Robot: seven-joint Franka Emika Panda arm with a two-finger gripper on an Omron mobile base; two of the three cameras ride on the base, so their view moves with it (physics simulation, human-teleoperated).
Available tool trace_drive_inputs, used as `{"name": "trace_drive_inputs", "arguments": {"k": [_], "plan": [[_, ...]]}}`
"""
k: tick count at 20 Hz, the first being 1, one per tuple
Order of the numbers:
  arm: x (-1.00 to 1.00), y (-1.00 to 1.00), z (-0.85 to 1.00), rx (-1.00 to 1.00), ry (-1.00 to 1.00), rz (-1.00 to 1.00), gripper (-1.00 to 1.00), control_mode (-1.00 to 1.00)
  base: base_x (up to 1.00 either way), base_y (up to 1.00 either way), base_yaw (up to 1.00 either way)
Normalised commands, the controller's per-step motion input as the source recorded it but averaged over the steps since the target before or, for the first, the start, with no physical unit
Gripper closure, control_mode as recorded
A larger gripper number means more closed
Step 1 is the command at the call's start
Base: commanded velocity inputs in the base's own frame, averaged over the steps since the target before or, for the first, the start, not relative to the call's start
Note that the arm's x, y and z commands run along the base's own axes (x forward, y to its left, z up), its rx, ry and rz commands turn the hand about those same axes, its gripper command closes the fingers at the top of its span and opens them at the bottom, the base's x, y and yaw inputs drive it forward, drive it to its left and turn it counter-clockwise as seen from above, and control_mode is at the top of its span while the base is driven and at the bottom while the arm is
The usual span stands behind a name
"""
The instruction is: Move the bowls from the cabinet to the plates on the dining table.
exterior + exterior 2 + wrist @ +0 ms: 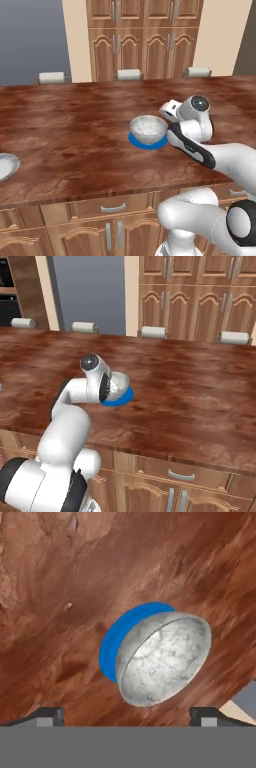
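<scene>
The glossy reddish-brown dining worktop (75,130) spans the scene, with tall wooden cupboards (142,37) behind it. The pale speckled bowl (148,128) sits on the bright blue plate (148,143), near the middle of the worktop. The pincer (128,716) stands released, its fingertips (50,716) wide apart and clear of the bowl. A white-grey plate (7,165) lies well apart to the left, unfilled. Judgement: the first placement is complete; the next move calls for retreating and fetching the second bowl from the cabinet.
</scene>
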Motion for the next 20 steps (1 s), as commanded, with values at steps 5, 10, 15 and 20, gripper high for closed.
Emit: {"name": "trace_drive_inputs", "arguments": {"k": [5, 10, 15, 20], "plan": [[-0.66, 0.0, 0.05, -0.4, 0.0, 0.5, -1.0, -1.0, 0.0, 0.0, 0.0], [-0.83, 0.0, 0.28, -0.38, 0.0, 0.45, -1.0, -1.0, 0.0, 0.0, 0.0], [-0.59, 0.0, 0.24, -0.45, 0.01, 0.32, -1.0, -1.0, 0.0, 0.0, 0.0], [-0.49, 0.0, 0.12, -0.46, 0.04, 0.16, -1.0, -1.0, 0.0, 0.0, 0.0]]}}
